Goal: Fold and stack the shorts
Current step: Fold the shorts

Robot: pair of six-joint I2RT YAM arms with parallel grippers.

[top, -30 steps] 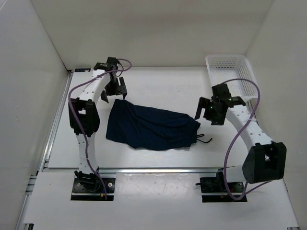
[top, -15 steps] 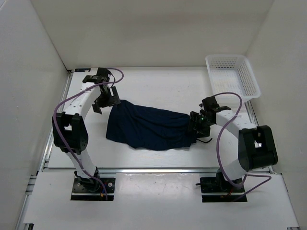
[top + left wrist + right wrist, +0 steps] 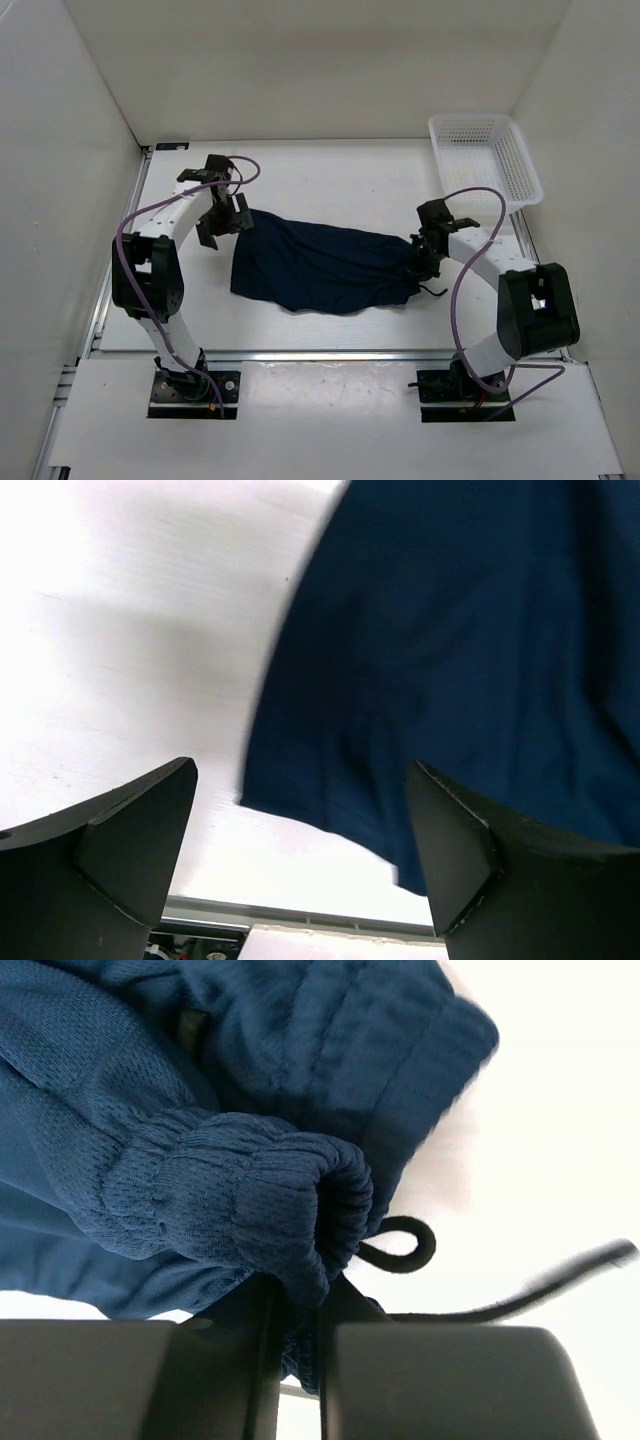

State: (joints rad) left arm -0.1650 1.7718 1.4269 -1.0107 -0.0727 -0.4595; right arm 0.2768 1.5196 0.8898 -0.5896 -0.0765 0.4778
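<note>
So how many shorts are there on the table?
1. The shorts lie crumpled mid-table, the right gripper pinching their waistband end, the left gripper open at the other end. None seems hidden.

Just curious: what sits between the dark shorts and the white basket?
In the top view, only the right gripper, shut on the shorts, and its arm; otherwise bare table.

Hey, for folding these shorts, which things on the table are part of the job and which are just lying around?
Part of the job:
- shorts, with waistband and drawstring
- right hand, pinched shut on the waistband
- left hand, open at the shorts' opposite end

Just lying about:
- white basket, far right corner of the table
</note>
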